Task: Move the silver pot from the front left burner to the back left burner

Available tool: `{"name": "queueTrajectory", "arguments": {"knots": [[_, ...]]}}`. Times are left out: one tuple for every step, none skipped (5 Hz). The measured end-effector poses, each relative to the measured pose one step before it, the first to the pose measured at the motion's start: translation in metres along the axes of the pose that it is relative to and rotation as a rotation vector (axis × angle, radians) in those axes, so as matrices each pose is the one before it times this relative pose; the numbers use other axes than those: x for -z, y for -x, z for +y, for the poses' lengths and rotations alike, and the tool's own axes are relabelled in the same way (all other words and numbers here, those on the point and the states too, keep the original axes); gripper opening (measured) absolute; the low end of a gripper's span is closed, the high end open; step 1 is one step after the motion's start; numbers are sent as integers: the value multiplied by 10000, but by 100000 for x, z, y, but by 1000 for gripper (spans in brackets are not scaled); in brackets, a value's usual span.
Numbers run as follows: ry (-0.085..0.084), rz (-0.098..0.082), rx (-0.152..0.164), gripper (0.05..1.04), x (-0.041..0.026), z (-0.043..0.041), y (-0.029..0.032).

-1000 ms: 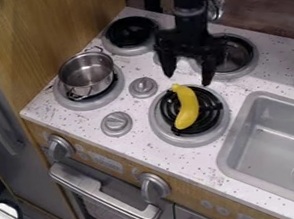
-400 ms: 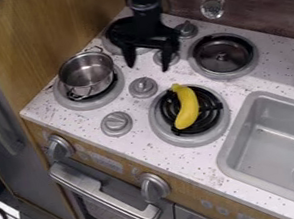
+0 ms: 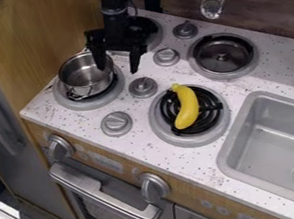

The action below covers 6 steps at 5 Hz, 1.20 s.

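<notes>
Pot point(image 3: 88, 89) upright on the left front burner point(image 3: 80, 105), with nothing gripping or lifting it that can be seen, so handling looks to be at an early stage at most. Nearest on the bench point(image 3: 143, 141), beside the sink point(image 3: 225, 166), the banana point(image 3: 188, 109) lies across the right front burner point(image 3: 186, 141), well apart from the fingers point(image 3: 135, 60). These are spread with nothing between them, one overlapping the pot's far side in view; whether it touches, I cannot tell. Farther back, the dark pan point(image 3: 223, 58) sits apart. No grasp looks done; how much is left, this pose does not settle.
</notes>
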<state>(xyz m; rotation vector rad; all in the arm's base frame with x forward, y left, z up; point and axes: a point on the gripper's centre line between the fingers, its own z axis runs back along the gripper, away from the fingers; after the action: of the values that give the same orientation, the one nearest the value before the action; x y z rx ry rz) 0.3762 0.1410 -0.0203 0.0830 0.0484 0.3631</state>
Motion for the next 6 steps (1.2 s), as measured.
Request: {"name": "queueTrajectory", "arguments": {"knots": [[-37, 230, -137, 1000, 1390, 724, -752], [259, 280, -251, 963, 1802, 117, 197], [-117, -212, 248, 690, 20, 52, -312], [180, -1036, 1293, 391, -173, -877, -1028], [120, -1057, 1514, 168, -223, -435, -1670], [-133, -1153, 1511, 78, -1303, -703, -3109]]}}
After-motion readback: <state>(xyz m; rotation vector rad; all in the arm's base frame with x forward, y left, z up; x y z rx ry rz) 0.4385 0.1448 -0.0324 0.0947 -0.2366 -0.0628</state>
